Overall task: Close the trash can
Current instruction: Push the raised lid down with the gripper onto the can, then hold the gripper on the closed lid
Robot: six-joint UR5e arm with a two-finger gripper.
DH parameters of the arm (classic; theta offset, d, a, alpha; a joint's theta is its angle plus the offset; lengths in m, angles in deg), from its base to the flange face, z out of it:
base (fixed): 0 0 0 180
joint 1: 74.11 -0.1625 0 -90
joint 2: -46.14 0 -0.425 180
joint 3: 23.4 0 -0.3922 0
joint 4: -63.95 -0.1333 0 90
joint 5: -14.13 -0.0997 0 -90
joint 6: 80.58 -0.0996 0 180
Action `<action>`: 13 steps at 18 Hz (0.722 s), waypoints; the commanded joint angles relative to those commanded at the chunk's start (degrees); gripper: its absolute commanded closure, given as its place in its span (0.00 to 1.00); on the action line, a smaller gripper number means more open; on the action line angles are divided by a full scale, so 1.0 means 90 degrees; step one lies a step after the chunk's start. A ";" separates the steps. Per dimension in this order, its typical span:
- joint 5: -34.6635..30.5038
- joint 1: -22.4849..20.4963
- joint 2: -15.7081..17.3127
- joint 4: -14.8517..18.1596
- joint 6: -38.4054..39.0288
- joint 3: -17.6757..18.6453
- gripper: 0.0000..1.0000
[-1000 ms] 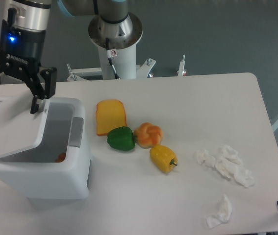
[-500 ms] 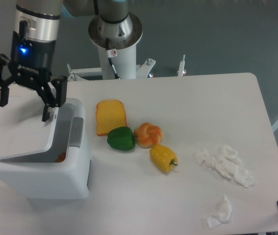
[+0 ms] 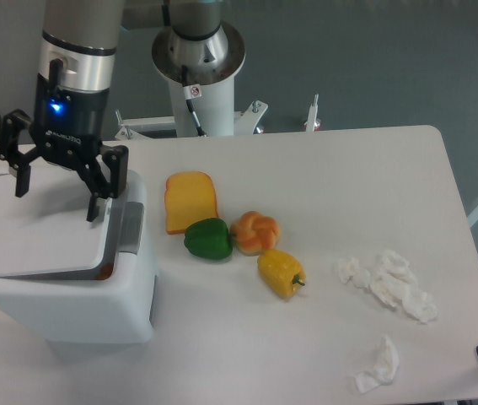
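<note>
1. Trash can at the near left corner of the tabletop, large and boxy, grey push tab on its right-hand edge facing the food.
2. Lid lowered most of the way but not seated: a dark sliver of opening remains along the front and right edge, with a glimpse of something orange inside. Judged near the end of the closing, final press not yet done.
3. Tool directly above the lid, fingers spread wide and pointing down, pinching nothing. Spread presumably because no grasp is needed here; fingertips serve as pushers on the flat panel.
4. Right finger low over the lid's right side near the tab, left finger over the far left part. Actual contact with the lid not clear from this view.
5. Placement over the free side, away from the apparent hinge at the left, likely chosen so a downward push swings the lid shut with least effort.
6. Bread slice, green pepper, knotted bun and yellow pepper clustered mid-tabletop, well clear of the bin; crumpled tissues further right. None in the way of the lid.
</note>
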 joint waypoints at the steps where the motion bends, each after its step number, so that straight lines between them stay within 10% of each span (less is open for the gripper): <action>1: 0.0000 -0.0010 0.0000 0.0000 0.0000 0.0020 0.00; 13: 0.0000 -0.0049 -0.0078 0.0010 0.0010 0.0166 0.00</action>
